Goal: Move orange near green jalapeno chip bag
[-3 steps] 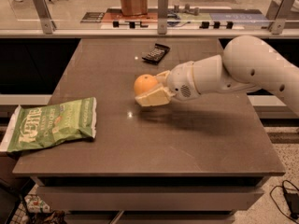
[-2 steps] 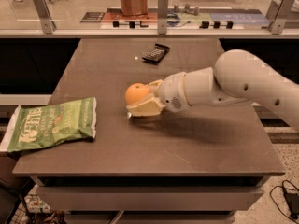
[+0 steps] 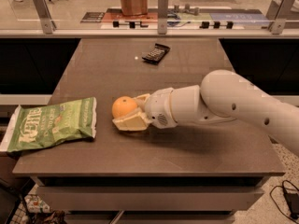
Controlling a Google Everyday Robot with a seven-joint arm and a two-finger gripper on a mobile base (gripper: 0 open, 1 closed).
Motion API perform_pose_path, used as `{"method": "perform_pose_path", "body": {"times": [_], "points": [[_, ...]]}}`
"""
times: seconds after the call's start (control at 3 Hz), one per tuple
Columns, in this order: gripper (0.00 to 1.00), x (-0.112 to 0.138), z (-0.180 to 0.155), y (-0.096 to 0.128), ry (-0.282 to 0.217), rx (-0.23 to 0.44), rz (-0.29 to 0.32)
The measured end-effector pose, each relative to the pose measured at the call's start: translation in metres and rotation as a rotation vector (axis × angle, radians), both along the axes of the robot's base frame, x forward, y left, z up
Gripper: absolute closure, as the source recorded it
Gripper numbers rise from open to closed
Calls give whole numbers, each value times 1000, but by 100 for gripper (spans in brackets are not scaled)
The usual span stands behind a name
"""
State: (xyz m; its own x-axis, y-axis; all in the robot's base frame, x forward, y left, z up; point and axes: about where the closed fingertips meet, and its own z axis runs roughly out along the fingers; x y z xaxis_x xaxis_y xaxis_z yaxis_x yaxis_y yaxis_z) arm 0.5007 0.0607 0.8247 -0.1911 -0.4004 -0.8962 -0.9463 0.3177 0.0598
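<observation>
The orange [image 3: 123,106] is a round plain orange fruit held between my gripper's cream-coloured fingers, just above or at the brown table top [image 3: 196,167]. My gripper [image 3: 130,112] is shut on it, reaching in from the right on a white arm. The green jalapeno chip bag [image 3: 51,124] lies flat at the table's left edge, with white "Kettle" lettering, partly overhanging the side. The orange is a short gap to the right of the bag's right end.
A small flat black packet [image 3: 155,53] lies at the back middle of the table. A glass-railed counter with a brown container runs behind the table. A cable [image 3: 286,197] lies on the floor at right.
My gripper has carried the orange leftward and toward the front of the table, closer to the chip bag. The bag and the black packet have not moved.
</observation>
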Motion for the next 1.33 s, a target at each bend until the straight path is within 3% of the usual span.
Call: {"method": "perform_pose_path", "body": {"times": [0.33, 1.33], "points": [[82, -7, -2, 9, 11, -9, 12], [13, -10, -1, 13, 7, -11, 22]]}}
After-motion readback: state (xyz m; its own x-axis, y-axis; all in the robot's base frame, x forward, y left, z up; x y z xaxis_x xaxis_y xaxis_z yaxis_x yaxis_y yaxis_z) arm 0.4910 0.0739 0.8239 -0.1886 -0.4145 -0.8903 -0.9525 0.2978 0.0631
